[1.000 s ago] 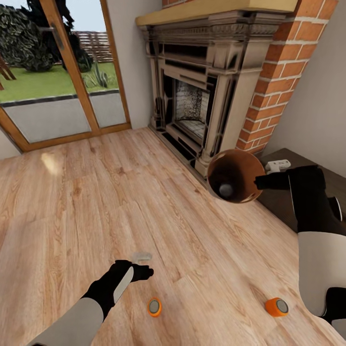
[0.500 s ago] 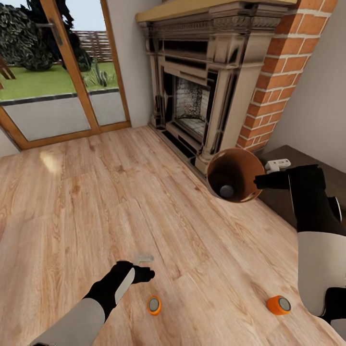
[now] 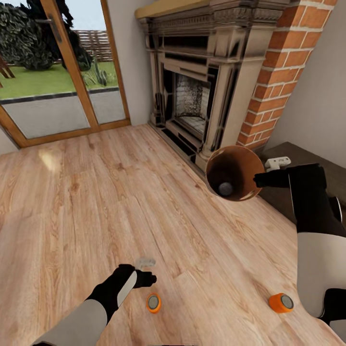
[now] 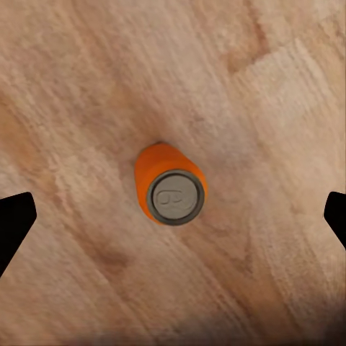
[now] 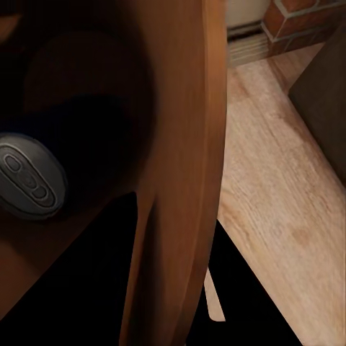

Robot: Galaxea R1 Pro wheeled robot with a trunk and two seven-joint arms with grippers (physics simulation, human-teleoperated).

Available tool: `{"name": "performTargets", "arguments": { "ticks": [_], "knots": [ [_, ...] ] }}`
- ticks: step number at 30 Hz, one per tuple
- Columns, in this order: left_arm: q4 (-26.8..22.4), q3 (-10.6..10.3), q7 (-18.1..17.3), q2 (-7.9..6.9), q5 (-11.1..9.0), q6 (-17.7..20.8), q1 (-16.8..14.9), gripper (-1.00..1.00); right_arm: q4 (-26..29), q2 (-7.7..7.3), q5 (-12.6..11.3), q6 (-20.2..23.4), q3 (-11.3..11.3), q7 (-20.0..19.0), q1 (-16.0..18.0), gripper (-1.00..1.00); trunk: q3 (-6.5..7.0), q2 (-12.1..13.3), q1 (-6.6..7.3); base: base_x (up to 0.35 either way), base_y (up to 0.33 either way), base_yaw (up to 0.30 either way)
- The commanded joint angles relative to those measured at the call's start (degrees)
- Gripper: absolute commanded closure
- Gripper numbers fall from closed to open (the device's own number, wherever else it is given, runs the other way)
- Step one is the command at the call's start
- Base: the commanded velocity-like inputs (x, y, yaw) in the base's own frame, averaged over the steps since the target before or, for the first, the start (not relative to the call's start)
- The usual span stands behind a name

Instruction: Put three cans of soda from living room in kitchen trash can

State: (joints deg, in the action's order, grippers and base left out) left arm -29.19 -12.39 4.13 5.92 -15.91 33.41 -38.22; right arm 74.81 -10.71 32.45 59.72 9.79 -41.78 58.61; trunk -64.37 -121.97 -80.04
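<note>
An orange soda can [image 3: 154,303] stands upright on the wood floor, just in front of my left gripper [image 3: 145,278]. In the left wrist view this can [image 4: 171,186] sits centred between the black fingertips [image 4: 14,225], which are spread wide and open around nothing. A second orange can [image 3: 280,302] stands upright on the floor to the right, beside my right arm. My right gripper [image 3: 260,180] is shut on the rim of the trash can [image 3: 242,163] and holds it in the air, tipped towards me. Its copper-brown inside [image 5: 176,108] holds a dark blue can [image 5: 29,176] with a grey top.
An ornate fireplace [image 3: 202,91] and a brick column [image 3: 283,72] stand ahead. A glass door [image 3: 48,72] with a wood frame is at the back left. A dark low unit [image 3: 307,163] sits at the right. Open plank floor spreads to the left.
My left gripper has moved closer to the upright orange can. The view has shifted slightly. The right arm still holds the trash can in the same place.
</note>
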Motion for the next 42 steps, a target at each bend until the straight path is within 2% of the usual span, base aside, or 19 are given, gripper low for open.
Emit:
{"name": "performTargets", "arguments": {
  "ticks": [1,31,42],
  "knots": [
    [0.1,0.0,0.0,0.01,0.0,0.0,0.0,-1.0,0.2,0.02,-1.3,0.3,0.0,-0.2,0.0,1.0,-0.18,-0.4,-0.22,0.0,0.0,0.0],
    [0.5,-0.1,0.1,0.13,0.0,-0.1,0.0,-1.0,1.1,0.16,-1.3,0.3,-0.5,-0.2,-0.1,1.0,-5.56,-12.5,-6.81,0.0,0.0,0.0],
    [0.6,-2.1,0.1,0.06,0.0,-0.4,0.0,-1.0,1.1,0.21,-1.3,0.3,-0.7,-0.2,-0.1,1.0,-7.54,-16.9,-9.22,0.0,0.0,0.0]
  ]
}}
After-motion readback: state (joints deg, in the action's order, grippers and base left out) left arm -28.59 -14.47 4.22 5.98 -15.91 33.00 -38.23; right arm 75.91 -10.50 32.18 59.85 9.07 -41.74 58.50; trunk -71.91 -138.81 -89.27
